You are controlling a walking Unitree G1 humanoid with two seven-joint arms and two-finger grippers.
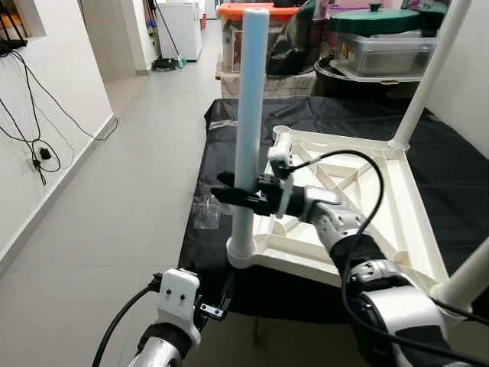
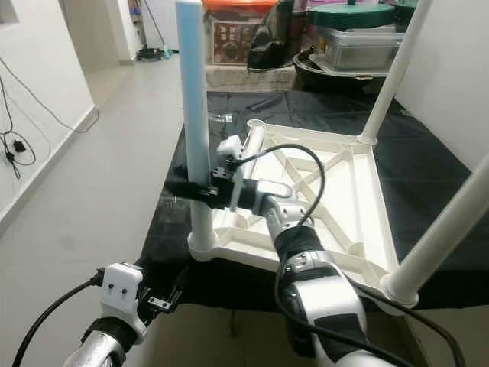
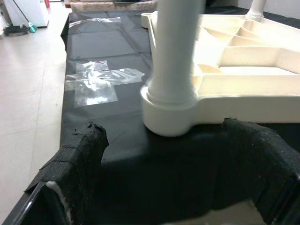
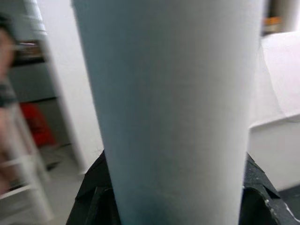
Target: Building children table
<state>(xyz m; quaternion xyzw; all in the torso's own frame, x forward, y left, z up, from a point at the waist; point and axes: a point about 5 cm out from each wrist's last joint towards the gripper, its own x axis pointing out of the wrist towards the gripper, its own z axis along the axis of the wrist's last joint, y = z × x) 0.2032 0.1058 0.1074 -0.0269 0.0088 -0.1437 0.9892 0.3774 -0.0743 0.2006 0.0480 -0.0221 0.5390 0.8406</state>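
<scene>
Tabletop [image 1: 397, 229], white plastic w/ ribbed underside up, is laid upside down on a black-covered surface [image 1: 458, 168] filling the centre and right of the frame. Pale blue-white leg [image 1: 248, 115] is stood upright in the corner socket [image 1: 243, 252] at lower centre, approx vertical. Right gripper [image 1: 229, 195] is closed around that leg a bit above the socket, black fingers wrapped on both sides; in the right wrist view the leg [image 4: 173, 108] is seen pressed between the padded fingers [image 4: 93, 197]. Left gripper [image 1: 221, 302] is held low at bottom left, just short of the table edge, fingers spread apart w/ nothing held, pointed at the socket [image 3: 171, 117]. Two more legs [image 1: 428, 76] are already seated at the right corners. Clear tape patches [image 3: 101, 82] are stuck on the black cover near the socket.
</scene>
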